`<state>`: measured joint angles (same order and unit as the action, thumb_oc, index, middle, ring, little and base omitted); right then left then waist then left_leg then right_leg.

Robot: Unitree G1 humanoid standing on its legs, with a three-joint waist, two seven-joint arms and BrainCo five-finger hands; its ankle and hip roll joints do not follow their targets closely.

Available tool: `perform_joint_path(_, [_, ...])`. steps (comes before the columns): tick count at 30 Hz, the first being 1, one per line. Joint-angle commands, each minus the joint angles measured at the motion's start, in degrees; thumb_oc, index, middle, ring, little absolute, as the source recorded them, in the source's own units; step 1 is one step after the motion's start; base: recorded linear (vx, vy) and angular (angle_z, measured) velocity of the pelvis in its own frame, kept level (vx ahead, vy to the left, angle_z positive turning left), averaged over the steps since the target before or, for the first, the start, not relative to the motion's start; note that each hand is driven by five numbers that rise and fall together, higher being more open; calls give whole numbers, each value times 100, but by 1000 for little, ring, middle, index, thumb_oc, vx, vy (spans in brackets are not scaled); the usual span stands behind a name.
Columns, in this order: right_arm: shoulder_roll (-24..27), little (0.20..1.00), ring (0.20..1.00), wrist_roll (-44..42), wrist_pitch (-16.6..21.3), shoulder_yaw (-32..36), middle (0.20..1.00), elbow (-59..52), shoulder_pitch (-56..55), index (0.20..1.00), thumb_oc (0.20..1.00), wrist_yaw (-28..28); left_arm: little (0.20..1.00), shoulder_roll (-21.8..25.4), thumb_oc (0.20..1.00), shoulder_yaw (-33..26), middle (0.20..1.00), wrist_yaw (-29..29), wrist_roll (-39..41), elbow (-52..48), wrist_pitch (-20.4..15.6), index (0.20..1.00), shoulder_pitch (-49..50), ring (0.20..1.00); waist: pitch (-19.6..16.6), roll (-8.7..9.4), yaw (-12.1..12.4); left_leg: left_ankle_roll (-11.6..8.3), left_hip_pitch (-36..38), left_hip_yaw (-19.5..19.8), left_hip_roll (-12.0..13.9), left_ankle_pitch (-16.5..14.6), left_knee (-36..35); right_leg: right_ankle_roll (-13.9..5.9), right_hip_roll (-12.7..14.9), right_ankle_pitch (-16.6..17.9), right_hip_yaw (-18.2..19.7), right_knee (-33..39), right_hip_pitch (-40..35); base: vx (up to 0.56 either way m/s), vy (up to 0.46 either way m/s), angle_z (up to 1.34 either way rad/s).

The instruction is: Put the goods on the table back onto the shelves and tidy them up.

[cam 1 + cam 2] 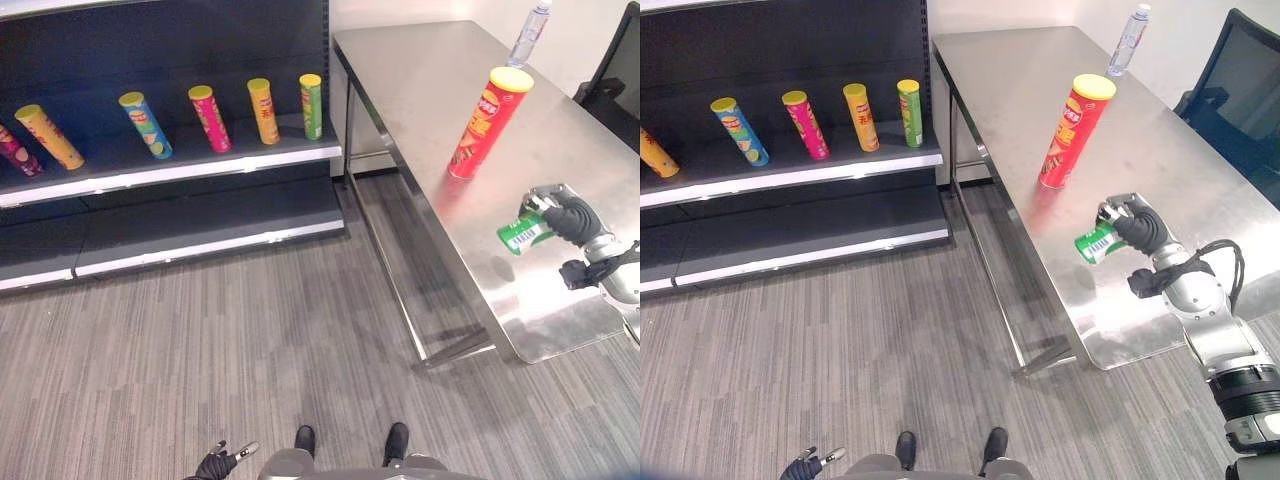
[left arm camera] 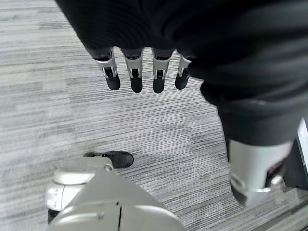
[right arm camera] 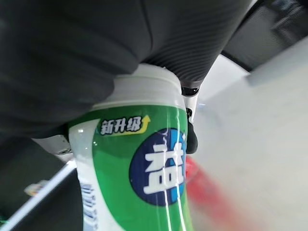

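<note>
The right hand (image 1: 1137, 228) has its fingers curled around a small green bottle (image 1: 1096, 243) with a white cap and holds it tilted above the metal table (image 1: 1020, 70), near the front edge. On the table behind it a tall red can (image 1: 1072, 131) with a yellow lid stands upright, and a clear water bottle (image 1: 1127, 40) stands at the far edge. On the dark shelf (image 1: 170, 172) six cans stand in a row, among them a green can (image 1: 311, 105) at the end nearest the table. The left hand (image 2: 144, 72) hangs low over the grey floor (image 1: 250, 330), its fingers straight and holding nothing.
</note>
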<state>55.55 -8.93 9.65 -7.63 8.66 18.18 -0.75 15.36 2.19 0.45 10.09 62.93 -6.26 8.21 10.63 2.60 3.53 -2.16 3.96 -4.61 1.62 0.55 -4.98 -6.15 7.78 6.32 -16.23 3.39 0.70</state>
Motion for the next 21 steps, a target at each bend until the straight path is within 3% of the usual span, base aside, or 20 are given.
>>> perform_joint_path(1, [178, 200, 200, -57, 429, 87, 200, -541, 621, 200, 200, -324, 1000, 305, 1000, 43, 1000, 41, 46, 37, -106, 1000, -302, 1000, 0, -27, 231, -216, -241, 67, 187, -87, 127, -839, 740, -537, 406, -1329, 302, -128, 41, -22])
perform_joint_path(3, [149, 200, 200, 33, 451, 421, 200, -829, 404, 200, 200, -354, 1000, 346, 1000, 10, 1000, 26, 61, -46, -106, 1000, -297, 1000, -62, -45, 317, -170, -399, 307, 143, 16, 162, -730, 307, -978, 847, -1637, 124, -65, -35, 5])
perform_joint_path(4, [146, 200, 200, 35, 447, 443, 200, -842, 378, 200, 200, -352, 1000, 352, 1000, 19, 1000, 26, 61, -47, -105, 1000, -297, 1000, -57, -41, 318, -173, -392, 315, 142, 10, 165, -727, 309, -988, 837, -1638, 111, -6, -115, 46])
perform_joint_path(8, [54, 200, 200, 15, 503, 665, 200, -1002, 380, 200, 200, -416, 1000, 346, 1000, -63, 1000, 6, 179, -123, -110, 1000, -142, 1000, -153, 186, 585, -306, -657, 598, 134, 158, 234, -528, 16, -1351, 571, -825, -435, -25, -176, 48])
perform_joint_path(12, [92, 200, 200, -23, 557, 816, 200, -1085, 424, 200, 200, -523, 1000, 316, 1000, -66, 1000, 21, 392, -253, -129, 1000, -139, 1000, 27, 235, 675, -524, -1149, 924, 187, 248, 645, -404, -206, -1364, 330, -400, -581, -133, -149, 46])
perform_joint_path(13, [193, 200, 200, 8, 561, 920, 200, -1089, 391, 200, 200, -571, 1000, 278, 1000, -18, 1000, -6, 431, -327, -124, 1000, -180, 1000, 131, 204, 655, -601, -1408, 729, 318, 270, 938, -378, -164, -1332, 38, -339, -628, -147, -31, 61])
perform_joint_path(14, [196, 200, 200, 8, 560, 927, 200, -1093, 384, 200, 200, -570, 1000, 277, 1000, -14, 1000, -6, 431, -329, -123, 1000, -182, 1000, 130, 196, 641, -604, -1429, 749, 318, 255, 970, -377, -170, -1330, 19, -331, -634, -141, 43, 96])
perform_joint_path(15, [218, 200, 200, 40, 564, 967, 200, -1108, 362, 200, 200, -585, 1000, 257, 1000, -31, 1000, -3, 449, -344, -125, 1000, -180, 1000, 151, 168, 609, -607, -1457, 628, 459, 246, 1046, -387, -146, -1287, -80, -316, -646, -62, 157, 105])
perform_joint_path(16, [242, 200, 200, 58, 574, 1058, 200, -1139, 299, 200, 200, -590, 1000, 255, 1000, -69, 1000, 1, 376, -313, -134, 1000, -149, 1000, 129, 144, 525, -647, -1398, 486, 812, 286, 1045, -425, -47, -1233, -198, -305, -654, -60, 154, 90])
perform_joint_path(17, [241, 200, 200, 59, 573, 1064, 200, -1145, 290, 200, 200, -589, 1000, 255, 1000, -68, 1000, 1, 374, -311, -136, 1000, -149, 1000, 134, 138, 526, -655, -1388, 490, 821, 282, 1043, -422, -56, -1238, -200, -306, -663, -29, 198, 30])
perform_joint_path(21, [377, 200, 200, 103, 558, 1245, 200, -1169, 98, 200, 200, -568, 1000, 342, 1000, -81, 1000, 65, 204, -207, -160, 1000, -192, 1000, 58, 59, 335, -884, -1219, 484, 1618, 570, 805, -574, 208, -1236, -249, -352, -654, 1, 276, 8])
